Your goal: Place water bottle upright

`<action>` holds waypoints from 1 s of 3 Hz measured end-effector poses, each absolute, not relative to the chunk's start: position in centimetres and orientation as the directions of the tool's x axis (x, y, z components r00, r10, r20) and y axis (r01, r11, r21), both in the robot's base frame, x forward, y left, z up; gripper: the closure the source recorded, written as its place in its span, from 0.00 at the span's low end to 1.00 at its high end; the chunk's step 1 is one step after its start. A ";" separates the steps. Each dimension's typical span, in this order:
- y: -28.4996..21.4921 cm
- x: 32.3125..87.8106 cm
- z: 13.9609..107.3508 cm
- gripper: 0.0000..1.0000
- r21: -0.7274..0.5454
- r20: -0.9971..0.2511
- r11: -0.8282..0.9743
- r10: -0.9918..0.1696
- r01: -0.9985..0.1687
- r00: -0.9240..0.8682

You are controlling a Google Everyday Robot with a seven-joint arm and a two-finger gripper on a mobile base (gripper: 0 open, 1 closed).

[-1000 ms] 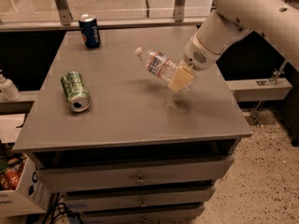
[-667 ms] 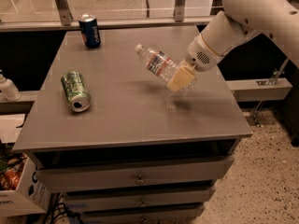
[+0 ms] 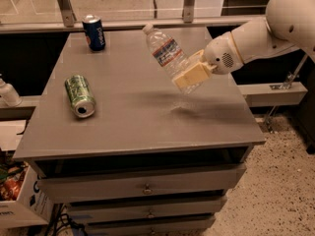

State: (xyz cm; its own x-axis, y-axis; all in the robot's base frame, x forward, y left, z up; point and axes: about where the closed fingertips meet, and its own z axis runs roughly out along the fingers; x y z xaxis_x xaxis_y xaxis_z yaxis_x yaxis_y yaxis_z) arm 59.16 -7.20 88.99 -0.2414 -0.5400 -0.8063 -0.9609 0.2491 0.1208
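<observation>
Camera view: grey flat-topped table (image 3: 123,127) with drawers.
Held thing: water bottle (image 3: 165,53), clear ribbed plastic, white cap, red-and-blue label; held tilted above the table's right half, cap up-left.
Grip: gripper (image 3: 188,79) above the table's right side; blocky tan fingers (image 3: 197,73) are clamped on the bottle's base end.
Cans: green can (image 3: 78,95) lying at the table's left; blue can (image 3: 93,32) upright at its far-left corner.

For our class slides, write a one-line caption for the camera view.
Above the cabinet top, at its right, the gripper holds the water bottle tilted, not yet upright.
</observation>
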 end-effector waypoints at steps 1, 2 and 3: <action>-7.2 59.2 89.0 1.00 0.121 -0.806 0.249 -0.540 -0.961 -0.241; -7.2 59.3 88.7 1.00 0.137 -0.831 0.242 -0.499 -0.960 -0.245; -7.3 59.5 88.2 1.00 0.143 -0.882 0.240 -0.409 -0.960 -0.234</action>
